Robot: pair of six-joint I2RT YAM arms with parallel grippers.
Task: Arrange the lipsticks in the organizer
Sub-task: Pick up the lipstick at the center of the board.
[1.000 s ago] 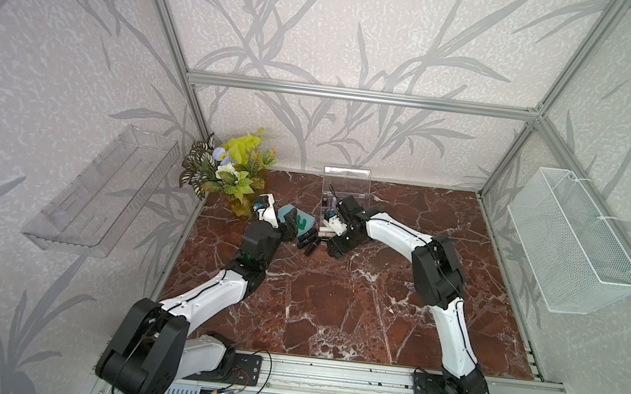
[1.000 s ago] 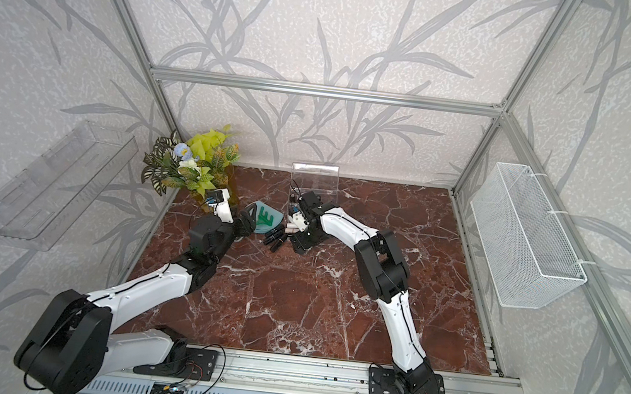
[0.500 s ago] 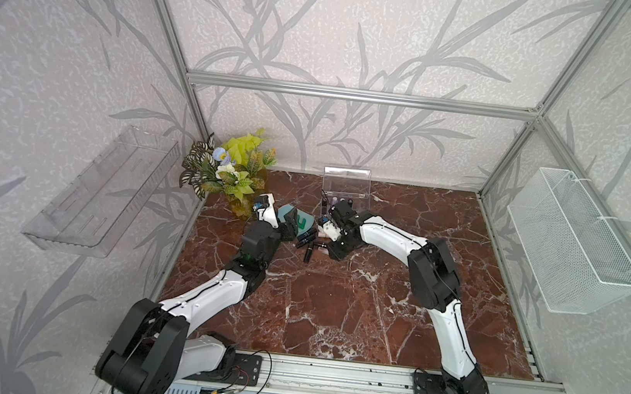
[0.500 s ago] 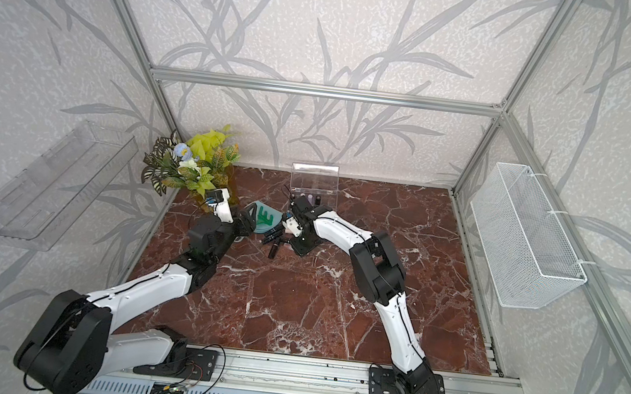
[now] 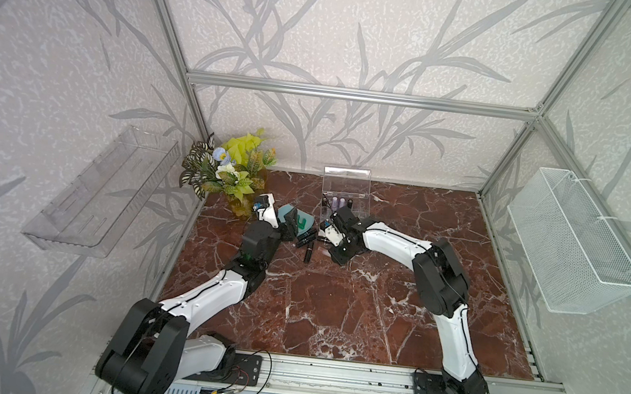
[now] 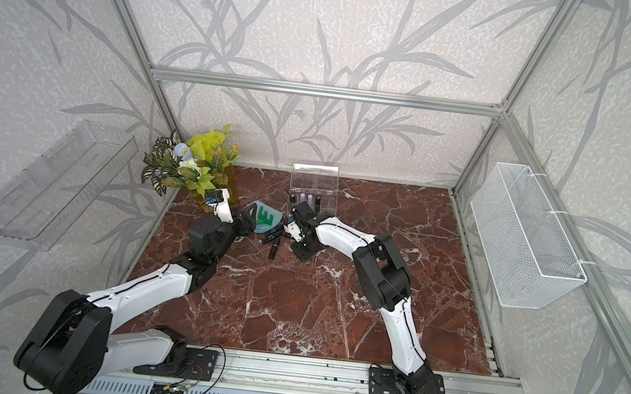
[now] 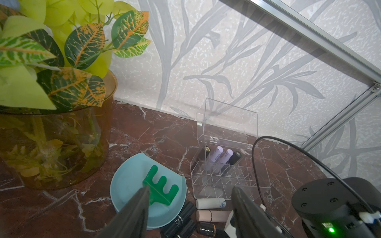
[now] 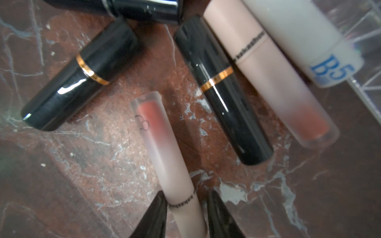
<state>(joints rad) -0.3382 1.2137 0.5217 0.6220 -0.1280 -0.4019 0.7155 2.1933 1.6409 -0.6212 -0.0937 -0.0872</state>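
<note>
Here right pincer (image 8: 186,193) is closing around beige lipstick (image 8: 162,144), neighbours (image 8: 222,92) apart.

We look down from high above the front rail (image 5: 326,373) through two side-by-side eyes onto the whole table (image 5: 333,309). Our left wrist camera sits low, facing the back wall (image 7: 226,61). Our right hangs close over lipsticks (image 8: 222,88). Both wrist views share the white tube (image 7: 210,203) marked B5.

Around the red marble counter (image 5: 333,309)
Leafy artificial plant (image 5: 228,168) in an amber glass pot (image 7: 57,144) at a back corner; beside it a pale blue plastic dish (image 7: 127,185) carrying a green toy rake (image 7: 159,192); clear wall tray (image 5: 99,197) and white wire mesh basket (image 5: 567,243) on opposite walls.
</note>
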